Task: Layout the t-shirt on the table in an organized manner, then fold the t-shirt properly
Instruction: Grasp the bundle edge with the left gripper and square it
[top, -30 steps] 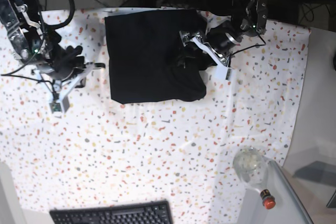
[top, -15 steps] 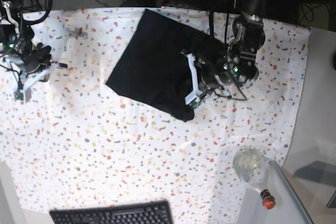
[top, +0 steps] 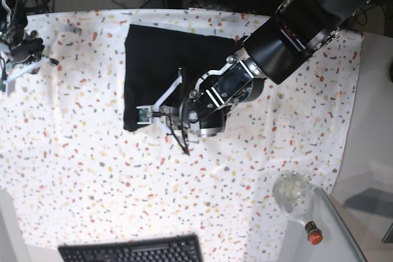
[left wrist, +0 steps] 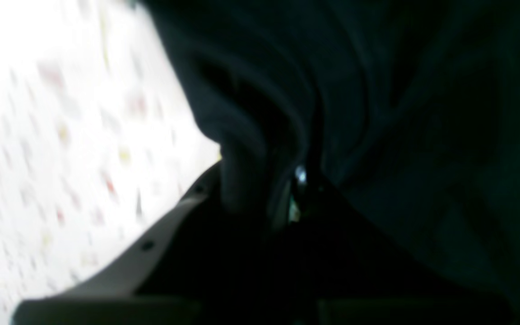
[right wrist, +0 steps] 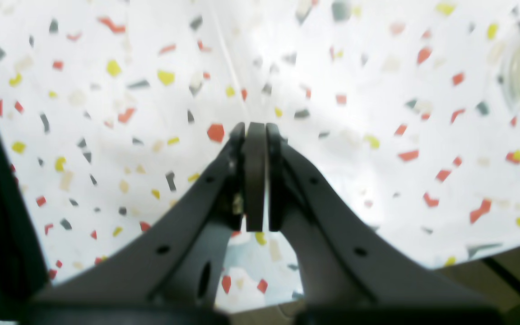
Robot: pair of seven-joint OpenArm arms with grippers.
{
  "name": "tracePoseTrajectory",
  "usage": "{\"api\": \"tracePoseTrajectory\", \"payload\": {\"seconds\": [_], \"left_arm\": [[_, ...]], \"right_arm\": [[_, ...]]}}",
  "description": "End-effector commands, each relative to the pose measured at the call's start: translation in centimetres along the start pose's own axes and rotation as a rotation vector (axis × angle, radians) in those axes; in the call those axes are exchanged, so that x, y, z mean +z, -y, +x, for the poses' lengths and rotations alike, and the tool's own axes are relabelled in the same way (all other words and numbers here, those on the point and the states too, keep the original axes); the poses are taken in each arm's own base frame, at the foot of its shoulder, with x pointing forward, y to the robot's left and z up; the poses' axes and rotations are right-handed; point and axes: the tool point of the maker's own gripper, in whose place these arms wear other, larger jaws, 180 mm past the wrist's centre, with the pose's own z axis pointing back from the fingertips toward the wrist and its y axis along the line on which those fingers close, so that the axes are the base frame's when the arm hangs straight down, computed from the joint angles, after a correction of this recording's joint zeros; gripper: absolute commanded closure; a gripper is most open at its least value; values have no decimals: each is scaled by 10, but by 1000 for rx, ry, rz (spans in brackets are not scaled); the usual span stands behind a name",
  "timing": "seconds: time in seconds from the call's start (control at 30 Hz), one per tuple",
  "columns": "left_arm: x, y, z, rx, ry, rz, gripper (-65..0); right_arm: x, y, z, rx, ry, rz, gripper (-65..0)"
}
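black soft-fabric t-shirt [top: 161, 59] pinched by the left gripper [top: 147, 113] near the far edge of the white terrazzo-flecked cloth table [top: 110, 176]

at the table's left edge the right gripper [right wrist: 255, 131] hovers with jaws pressed together, empty; at the shirt's near edge the left gripper is clamped on a fold.

t-shirt [top: 166, 59] plain black. table [top: 92, 176] white, red/yellow/grey flecks. keyboard [top: 132, 251] black at near edge. bottle [top: 295, 197] clear, red cap.
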Motion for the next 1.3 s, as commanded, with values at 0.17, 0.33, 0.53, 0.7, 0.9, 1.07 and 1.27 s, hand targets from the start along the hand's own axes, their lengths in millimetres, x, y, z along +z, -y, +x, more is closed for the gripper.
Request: {"api": "tracePoseTrajectory", "payload": {"seconds": [0.17, 0.33, 0.53, 0.7, 0.9, 1.07, 1.27], "left_arm": [[-7, -8, 16, 7, 3, -10, 0], [-12, -4, 6, 36, -22, -31, 0], [-11, -5, -8, 104, -53, -30, 0], [-5, -13, -16, 197, -48, -8, 0], [-9, 0, -9, 132, -56, -27, 0], [-10, 3, -7, 125, -55, -32, 0], [-9, 1, -9, 122, -61, -29, 0]], "right_arm": [[8, 18, 9, -44, 47, -39, 0], [8, 20, 7, -44, 43, -43, 0], [9, 18, 7, -41, 43, -38, 0], [9, 18, 7, -41, 43, -38, 0], [9, 18, 7, -41, 43, -38, 0], [8, 18, 5, -39, 40, -37, 0], [10, 19, 2, -36, 34, -39, 0]]}}
